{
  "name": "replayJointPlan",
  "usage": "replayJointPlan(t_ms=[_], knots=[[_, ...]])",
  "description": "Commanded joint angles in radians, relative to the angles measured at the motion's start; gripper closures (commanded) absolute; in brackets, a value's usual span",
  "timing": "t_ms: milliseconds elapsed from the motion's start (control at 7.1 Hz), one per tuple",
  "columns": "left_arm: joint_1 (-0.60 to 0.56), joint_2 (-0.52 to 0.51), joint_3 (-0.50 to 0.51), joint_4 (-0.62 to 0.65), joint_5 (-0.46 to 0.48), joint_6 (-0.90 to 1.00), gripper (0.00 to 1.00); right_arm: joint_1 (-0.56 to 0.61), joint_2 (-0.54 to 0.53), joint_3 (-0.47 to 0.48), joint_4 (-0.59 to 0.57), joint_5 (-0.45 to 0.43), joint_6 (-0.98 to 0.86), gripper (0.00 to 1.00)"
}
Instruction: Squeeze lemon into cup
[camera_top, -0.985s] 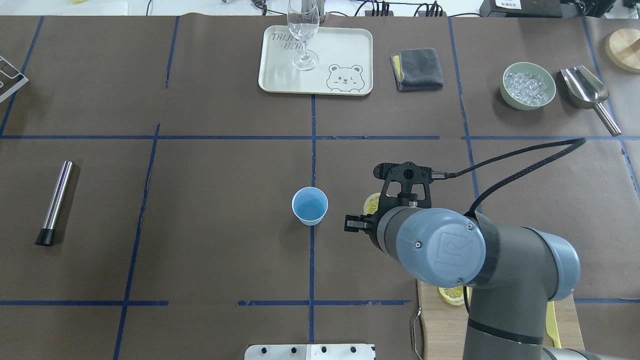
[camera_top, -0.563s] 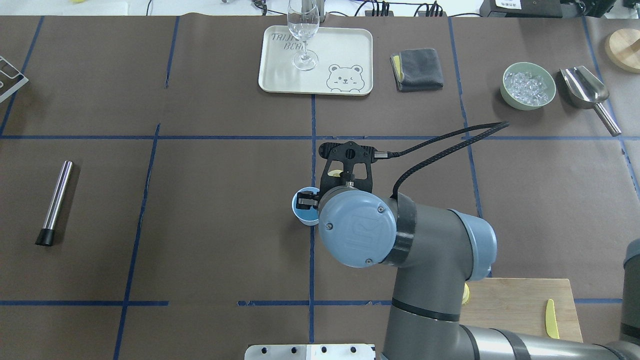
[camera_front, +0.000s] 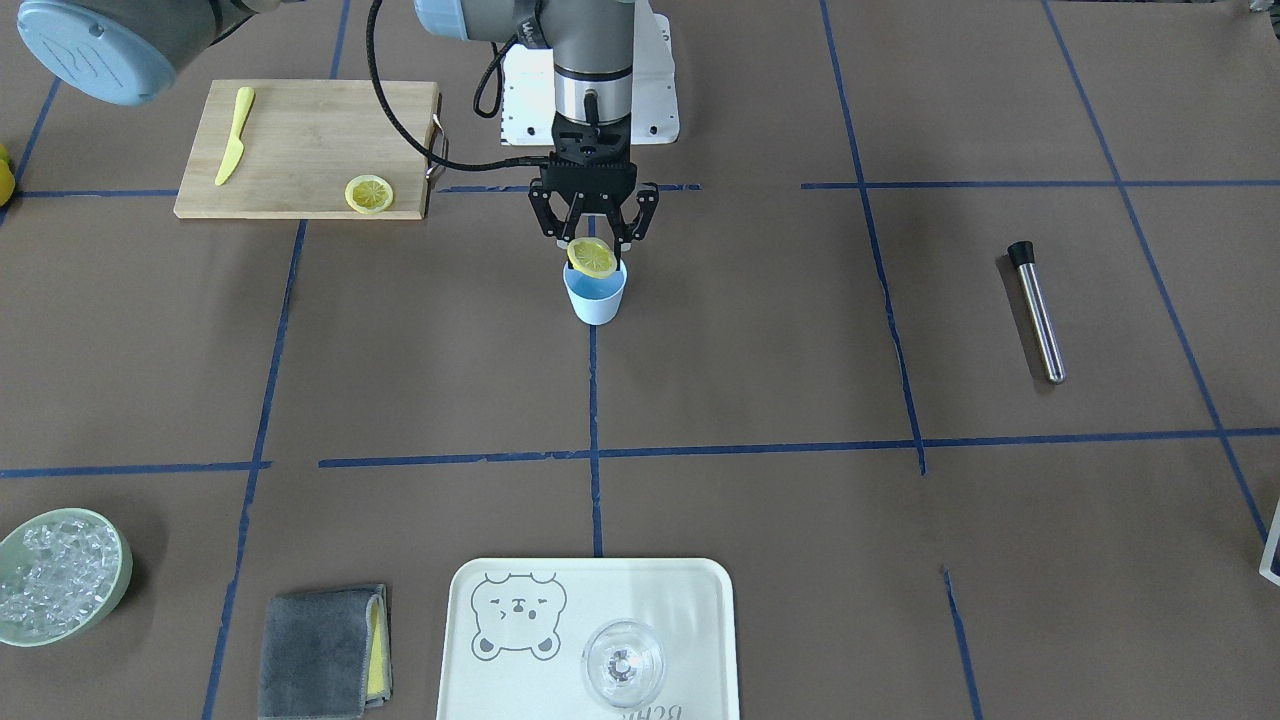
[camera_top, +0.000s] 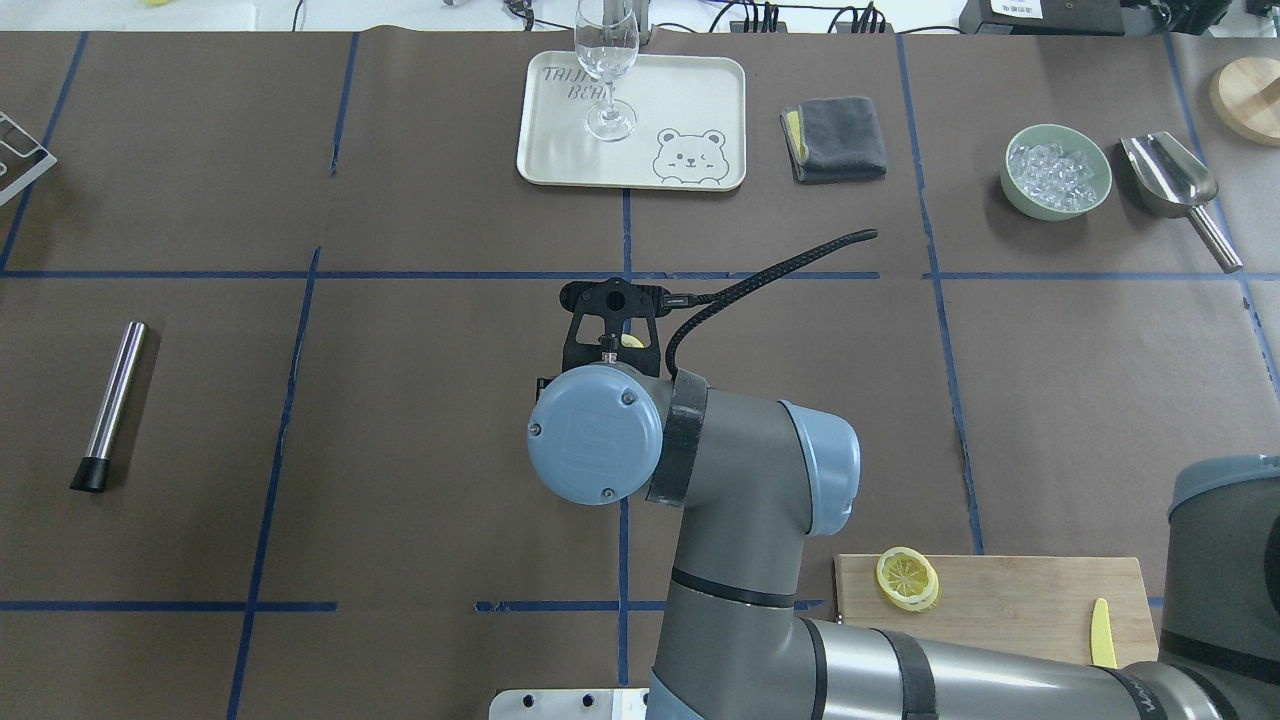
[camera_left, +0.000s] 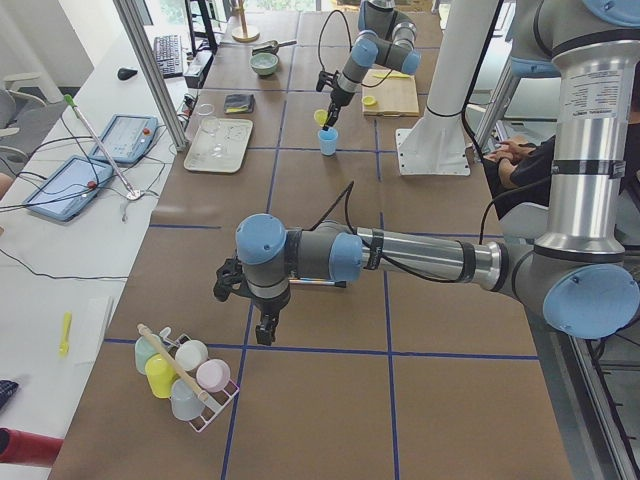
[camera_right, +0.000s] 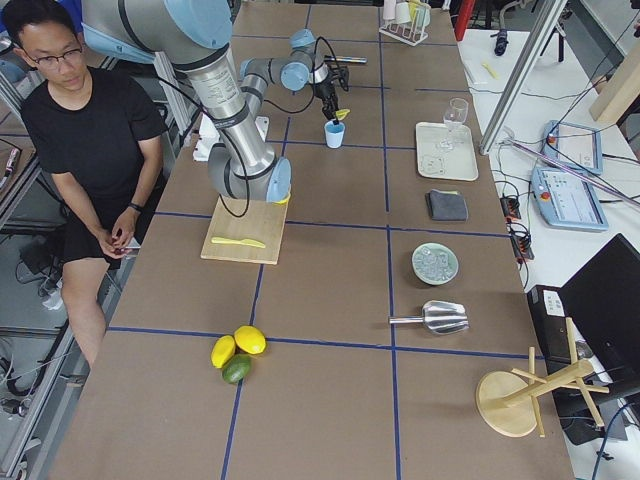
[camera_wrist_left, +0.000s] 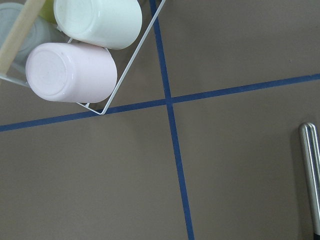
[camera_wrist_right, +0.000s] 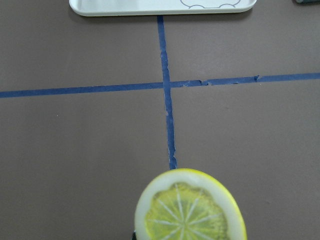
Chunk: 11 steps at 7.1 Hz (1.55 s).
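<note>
My right gripper is shut on a thin yellow lemon slice and holds it on edge just above the light-blue cup. The slice fills the bottom of the right wrist view. In the overhead view the arm's wrist hides the cup, and only a sliver of the slice shows. A second, alike slice lies on the wooden cutting board. My left gripper shows only in the exterior left view, far from the cup, and it is open.
A yellow plastic knife lies on the board. A cream tray with a clear glass, a grey cloth and a green bowl of ice stand on the far side. A steel rod lies towards my left. A wire rack of cups is by the left gripper.
My right arm has carried the lemon slice leftwards, from right of the cup to over it. The wrist now hides the cup in the overhead view.
</note>
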Motion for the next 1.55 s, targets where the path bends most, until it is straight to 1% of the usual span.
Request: replayJointPlan(t_ms=[0,282,422,563,845,985,1126,1267,1408], knots=[[0.0,-0.001,0.002,-0.001,0.0,0.001,0.0,-0.006,0.004,-0.022,0.0,0.003,-0.006,0.39],[0.0,-0.003,0.002,0.001,0.0,0.001,0.0,-0.009,0.006,-0.021,0.001,0.005,-0.006,0.14],[0.0,-0.003,0.002,0.001,0.0,0.001,0.0,-0.009,0.006,-0.018,0.001,0.006,-0.005,0.07],[0.0,-0.003,0.002,0.001,0.0,0.001,0.0,-0.009,0.004,-0.016,0.0,0.006,-0.005,0.01],[0.0,-0.006,-0.001,0.001,0.0,0.001,0.0,-0.01,0.004,0.001,0.0,0.017,-0.005,0.0],[0.002,-0.013,-0.018,0.001,0.002,-0.018,0.0,-0.006,-0.005,0.031,-0.005,0.041,-0.018,0.0],[0.005,-0.058,-0.024,0.004,0.009,-0.098,0.0,0.047,-0.029,0.063,-0.015,0.125,-0.091,0.0],[0.032,-0.066,-0.047,0.007,0.011,-0.158,0.0,0.104,-0.081,0.132,-0.041,0.217,-0.145,0.0],[0.078,-0.067,-0.07,0.024,0.011,-0.192,0.0,0.184,-0.152,0.21,-0.058,0.312,-0.238,0.0]])
